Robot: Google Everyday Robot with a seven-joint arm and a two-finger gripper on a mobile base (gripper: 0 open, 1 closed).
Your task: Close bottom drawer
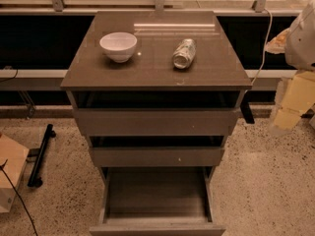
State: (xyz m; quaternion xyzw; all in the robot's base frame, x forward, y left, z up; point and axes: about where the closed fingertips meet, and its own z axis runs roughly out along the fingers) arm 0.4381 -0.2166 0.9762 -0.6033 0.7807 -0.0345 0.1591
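One gripper (pixel 289 103) right of cabinet top (pixel 155 69)

Cabinet (pixel 157 75) centre, 3 drawers stacked. Bowl (pixel 118 46) on top, left. Can (pixel 184 53) on its side, right of bowl, apart. Top drawer (pixel 155 123) above middle drawer (pixel 156 157). Bottom drawer (pixel 156 193) lowest, pulled out toward camera. Gripper (pixel 289 107), probably, right of cabinet, apart, beside top drawer. Bar (pixel 41 154) on floor left of cabinet. Box (pixel 11 173) at left edge. Rail (pixel 34 75) behind cabinet.
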